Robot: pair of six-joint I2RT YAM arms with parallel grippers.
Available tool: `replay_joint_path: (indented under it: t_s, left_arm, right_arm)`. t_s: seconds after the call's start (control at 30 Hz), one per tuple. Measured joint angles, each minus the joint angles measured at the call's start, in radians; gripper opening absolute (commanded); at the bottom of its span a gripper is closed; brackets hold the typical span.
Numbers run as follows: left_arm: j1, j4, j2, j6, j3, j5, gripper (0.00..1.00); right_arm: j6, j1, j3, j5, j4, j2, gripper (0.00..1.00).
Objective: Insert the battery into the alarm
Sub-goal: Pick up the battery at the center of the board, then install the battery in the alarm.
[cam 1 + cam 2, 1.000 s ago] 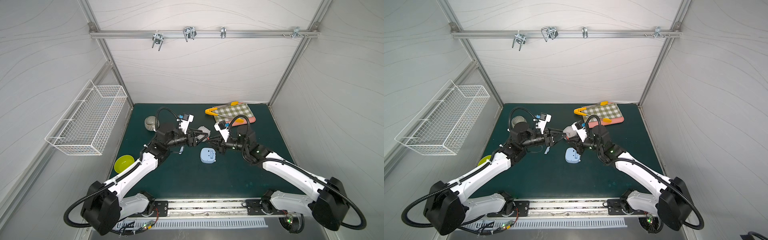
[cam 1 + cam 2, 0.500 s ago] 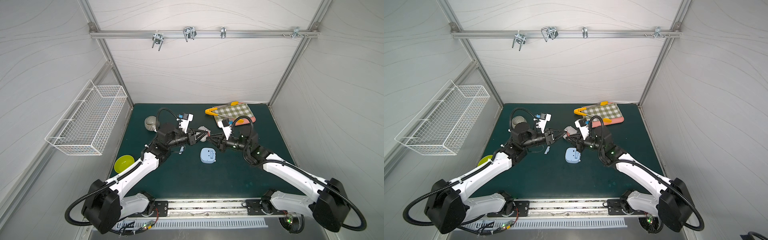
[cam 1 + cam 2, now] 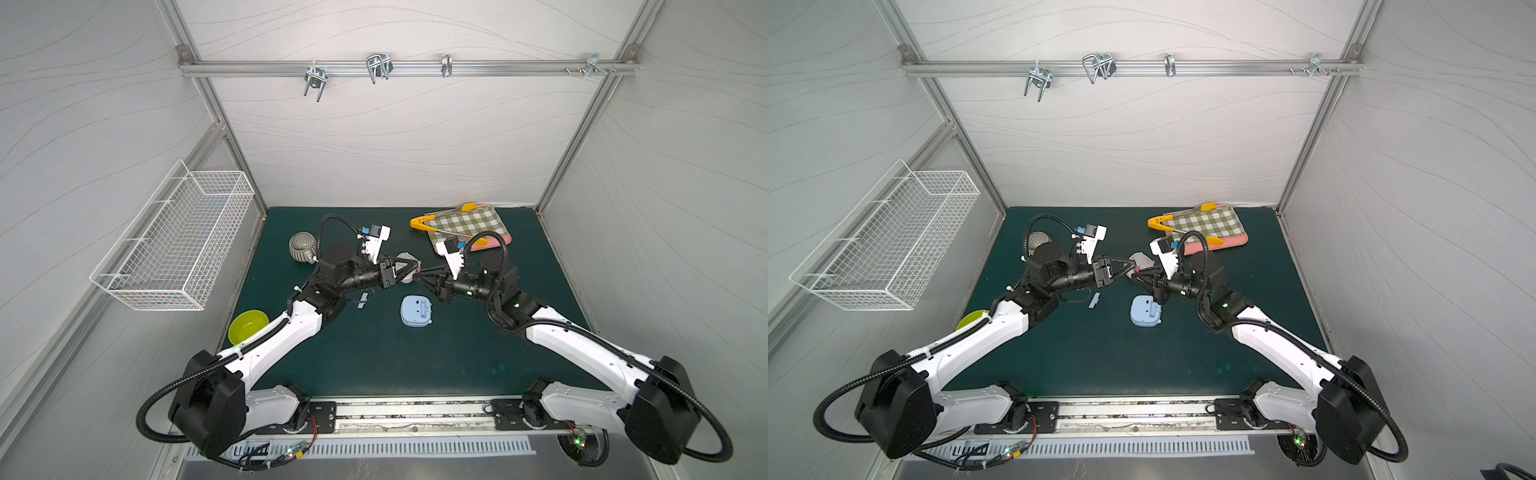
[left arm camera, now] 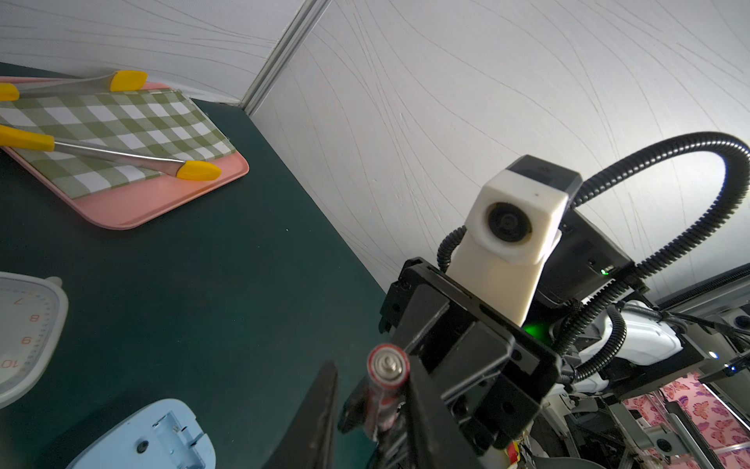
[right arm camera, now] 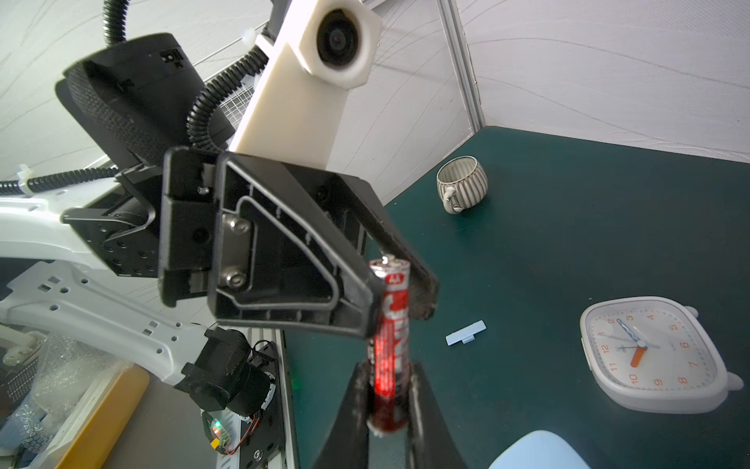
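Gripping battery (image 5: pixel 389 333): right gripper (image 5: pixel 387 379) | left gripper (image 5: pixel 399 293) flanks its top, grip unclear | tray (image 4: pixel 134 203) holds cloth (image 4: pixel 121 122), tongs (image 4: pixel 117 153)

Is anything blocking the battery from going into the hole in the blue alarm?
Nothing visible does. The battery is held above the mat by the right gripper. The blue alarm lies back up, its slot uncovered; the cover lies apart on the mat.
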Motion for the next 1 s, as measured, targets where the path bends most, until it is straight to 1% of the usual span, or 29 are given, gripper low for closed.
replay_joint_path:
  t_s: [0.07,0.2,0.3,0.37,0.4,0.43,0.5,0.57,0.6,0.67,0.7,0.77,0.9,1.0]
  left_arm:
    - [0.000,0.003,0.003,-0.008,0.005,0.002,0.22]
    - [-0.002,0.014,0.006,-0.023,0.009,0.008,0.16]
    - [-0.001,0.006,0.017,-0.029,0.019,0.020,0.07]
    - [-0.001,0.006,0.021,-0.034,0.023,0.023,0.05]
    - [-0.001,0.006,0.021,-0.035,0.023,0.023,0.04]
    - [0.000,0.006,0.021,-0.037,0.023,0.022,0.04]
    - [-0.001,0.005,0.021,-0.042,0.023,0.022,0.03]
    - [-0.001,-0.007,0.021,-0.047,0.025,0.023,0.03]
    - [-0.002,-0.016,0.021,-0.047,0.027,0.022,0.03]
    - [-0.002,-0.053,0.021,-0.040,0.037,0.018,0.03]
    - [-0.002,-0.067,0.021,-0.033,0.042,0.015,0.03]
    - [-0.002,-0.111,0.021,0.000,0.054,-0.004,0.03]
    - [-0.002,-0.161,0.034,0.079,0.057,-0.048,0.03]
    - [-0.006,-0.157,0.087,0.132,0.057,-0.073,0.03]
  right_arm:
    - [0.000,0.000,0.000,0.000,0.002,0.000,0.00]
    - [0.000,0.000,0.000,0.000,0.006,0.002,0.00]
    - [0.001,-0.002,0.000,0.004,0.010,0.003,0.00]
    - [0.002,-0.003,0.000,0.006,0.013,0.003,0.02]
    - [0.002,-0.003,0.000,0.008,0.013,0.003,0.06]
    - [0.002,-0.003,0.000,0.008,0.013,0.003,0.13]
    - [0.008,-0.003,0.000,0.008,0.013,0.003,0.36]
    - [0.006,-0.003,-0.004,0.011,0.019,0.003,0.54]
    - [0.008,-0.003,-0.007,0.016,0.021,0.003,0.63]
    - [0.005,-0.003,-0.014,0.029,0.020,0.003,0.74]
    - [-0.001,-0.003,-0.018,0.036,0.018,0.000,0.78]
    - [-0.009,-0.004,-0.034,0.063,0.007,-0.018,0.83]
    - [-0.018,-0.029,-0.091,0.123,-0.032,-0.099,0.83]
    - [0.007,-0.061,-0.142,0.186,-0.078,-0.164,0.81]
